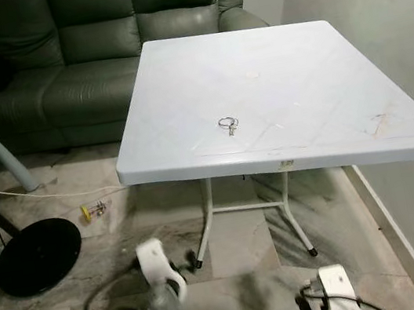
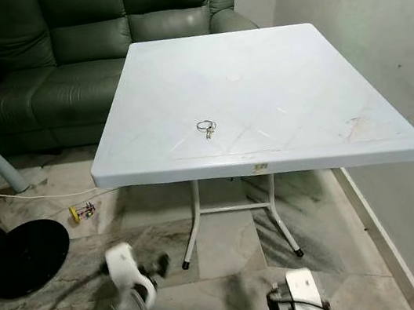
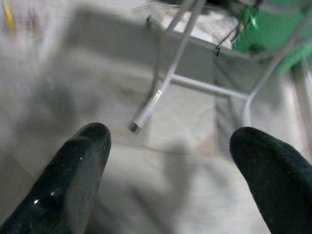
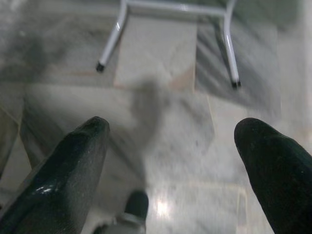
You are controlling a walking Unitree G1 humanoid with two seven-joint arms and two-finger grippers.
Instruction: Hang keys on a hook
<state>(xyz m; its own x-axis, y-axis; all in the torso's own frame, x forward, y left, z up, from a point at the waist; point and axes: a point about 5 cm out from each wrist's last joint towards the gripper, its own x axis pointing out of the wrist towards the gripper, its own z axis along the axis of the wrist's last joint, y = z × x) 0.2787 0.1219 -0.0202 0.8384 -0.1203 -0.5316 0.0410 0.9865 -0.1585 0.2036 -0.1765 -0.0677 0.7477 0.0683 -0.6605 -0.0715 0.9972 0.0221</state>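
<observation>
Both arms hang low, wrists down near floor. Left gripper (image 3: 168, 161): fingers spread wide, nothing between. Right gripper (image 4: 170, 156): same, fingers wide apart, nothing held. Left arm blurred.

Head pair looks down on table (image 1: 275, 88) (same scene); wrist cams face floor (image 4: 161, 122), table legs (image 3: 161, 83) beyond fingertips.

Keys (image 1: 228, 124) flat on white table (image 1: 319, 64)
</observation>
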